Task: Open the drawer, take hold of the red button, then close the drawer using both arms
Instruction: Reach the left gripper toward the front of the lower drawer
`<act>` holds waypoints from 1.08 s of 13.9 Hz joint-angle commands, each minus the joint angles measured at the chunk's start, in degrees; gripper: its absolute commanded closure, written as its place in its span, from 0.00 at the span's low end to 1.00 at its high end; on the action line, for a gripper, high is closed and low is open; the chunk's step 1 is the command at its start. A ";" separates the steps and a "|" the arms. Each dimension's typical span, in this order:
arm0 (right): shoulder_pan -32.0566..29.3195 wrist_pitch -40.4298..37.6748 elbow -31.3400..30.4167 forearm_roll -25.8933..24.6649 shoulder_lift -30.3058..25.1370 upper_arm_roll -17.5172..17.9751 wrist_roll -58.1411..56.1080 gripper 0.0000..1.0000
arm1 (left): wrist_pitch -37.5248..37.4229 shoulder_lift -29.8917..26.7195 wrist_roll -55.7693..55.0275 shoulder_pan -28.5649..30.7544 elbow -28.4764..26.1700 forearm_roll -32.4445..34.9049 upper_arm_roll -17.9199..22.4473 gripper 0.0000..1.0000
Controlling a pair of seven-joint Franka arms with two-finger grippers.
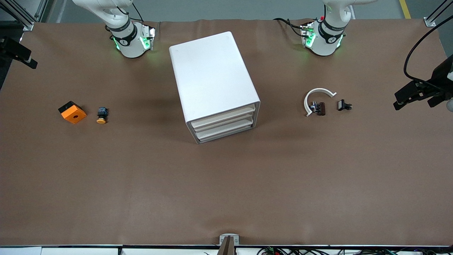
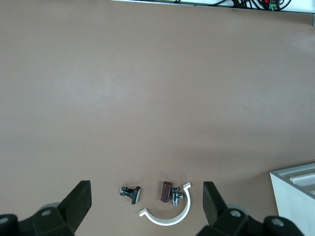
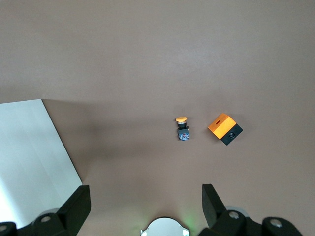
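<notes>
A boxy white cabinet (image 1: 212, 78) stands mid-table, and its three off-white drawer fronts (image 1: 224, 124) all sit flush and shut. The red-capped button is hidden from every view. Both arms are raised, and their bases and grippers, right (image 1: 129, 39) and left (image 1: 325, 37), show in the front view. In the left wrist view my left gripper (image 2: 146, 196) hangs open and empty, high over small parts toward the left arm's end, with a cabinet corner (image 2: 295, 196) at the frame's edge. My right gripper (image 3: 146, 194) also hangs open and empty, high over the table by its own base, beside the cabinet top (image 3: 29, 152).
Toward the right arm's end lie an orange square block (image 1: 72, 112) (image 3: 225, 129) and a yellow-capped button (image 1: 102, 115) (image 3: 182, 129). Toward the left arm's end lie a white curved clip (image 1: 316, 97) (image 2: 170, 214), a brown piece (image 1: 320, 108) and a small black part (image 1: 344, 105).
</notes>
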 commanded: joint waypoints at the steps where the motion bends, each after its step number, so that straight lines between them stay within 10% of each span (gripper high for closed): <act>1: -0.79 0.04 -1.24 1.18 -1.30 0.41 -0.52 0.00 | -1.26 -0.70 2.59 1.21 0.15 -0.81 -0.51 0.00; 15: -0.79 0.21 -1.24 1.09 -1.21 0.41 -0.60 0.00 | 16.73 26.53 10.56 -5.81 -0.29 -26.29 -6.39 0.00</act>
